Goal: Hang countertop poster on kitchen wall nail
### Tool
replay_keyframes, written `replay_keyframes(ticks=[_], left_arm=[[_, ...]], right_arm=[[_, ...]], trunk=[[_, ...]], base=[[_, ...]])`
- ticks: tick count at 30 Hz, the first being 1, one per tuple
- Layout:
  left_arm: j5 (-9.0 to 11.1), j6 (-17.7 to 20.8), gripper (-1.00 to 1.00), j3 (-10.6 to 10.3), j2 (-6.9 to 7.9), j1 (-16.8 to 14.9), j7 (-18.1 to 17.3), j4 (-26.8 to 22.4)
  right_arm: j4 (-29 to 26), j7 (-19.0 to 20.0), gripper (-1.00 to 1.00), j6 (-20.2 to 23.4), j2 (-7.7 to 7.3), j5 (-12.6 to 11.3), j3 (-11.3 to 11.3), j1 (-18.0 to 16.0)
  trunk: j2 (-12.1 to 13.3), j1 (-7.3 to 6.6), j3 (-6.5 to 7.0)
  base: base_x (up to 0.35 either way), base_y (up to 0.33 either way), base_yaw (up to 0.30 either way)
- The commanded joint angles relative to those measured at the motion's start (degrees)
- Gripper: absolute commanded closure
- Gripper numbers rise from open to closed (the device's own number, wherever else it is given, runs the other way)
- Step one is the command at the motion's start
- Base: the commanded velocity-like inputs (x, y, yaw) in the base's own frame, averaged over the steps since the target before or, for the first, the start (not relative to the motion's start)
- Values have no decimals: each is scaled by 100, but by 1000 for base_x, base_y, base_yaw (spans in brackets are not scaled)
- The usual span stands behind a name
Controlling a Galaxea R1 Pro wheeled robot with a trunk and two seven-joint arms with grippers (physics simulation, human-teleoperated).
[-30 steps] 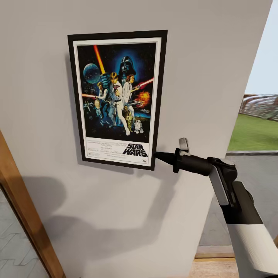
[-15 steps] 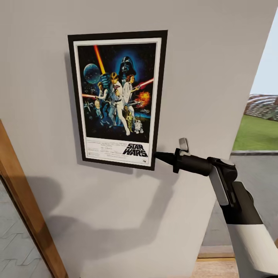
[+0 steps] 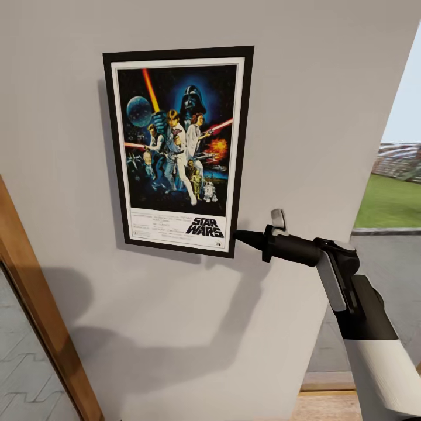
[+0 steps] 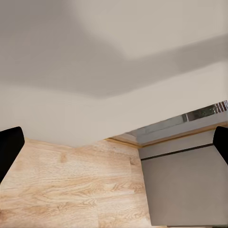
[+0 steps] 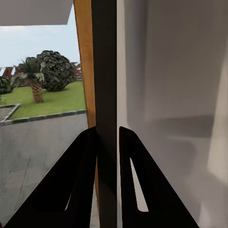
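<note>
Head view: the tall rectangular Star Wars poster [image 3: 178, 150] in its thin black frame, with a white inner border and dark blue artwork, is held just in front of a pale grey wall [image 3: 304, 105], upper centre of the picture.
Poster attitude: close to upright, the black lettering at its 6 o'clock edge; no nail is visible, so I cannot tell whether it hangs on one.
Right gripper [image 3: 242, 237]: black, on a white-and-black arm coming in from 5 o'clock, its tip meeting the frame's corner at 5 o'clock.
Right fingers: in the right wrist view the two black fingers [image 5: 80, 175] sit pinched on either side of the dark frame edge [image 5: 105, 76], so they are clamped on the poster.
Left gripper [image 4: 114, 147]: the dark fingers [image 4: 9, 147] show at opposite edges of the left wrist view, spread wide with nothing between them, over a light wood plank floor [image 4: 61, 190].
Surroundings: a slanted wooden door frame [image 3: 41, 327] at 8 o'clock, and lawn and pavement beyond the wall's end at 3 o'clock.
Stage, as I judge it: the poster is up at the wall, held by one corner, release not yet made.
Risk: if the hanger is not truly seated on a nail, letting go would drop the poster to the floor.
Risk: a corner grip gives leverage, so any sideways pull while parting the fingers could swing the frame crooked or lift it off.
</note>
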Motion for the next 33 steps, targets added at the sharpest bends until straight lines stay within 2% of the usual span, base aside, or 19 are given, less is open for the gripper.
replay_keyframes(ticks=[1, 33], left_arm=[[33, -58, -100, -48, 1, 0, -1, -2], [33, -58, -100, -48, 1, 0, -1, -2]], right_arm=[[2, -3, 100, 55, -4, -50, 8, -2], [11, -3, 100, 55, -4, -49, 12, -2]], trunk=[[-4, 2, -3], [-4, 2, -3]], base=[[0, 2, 0], [17, 0, 0]])
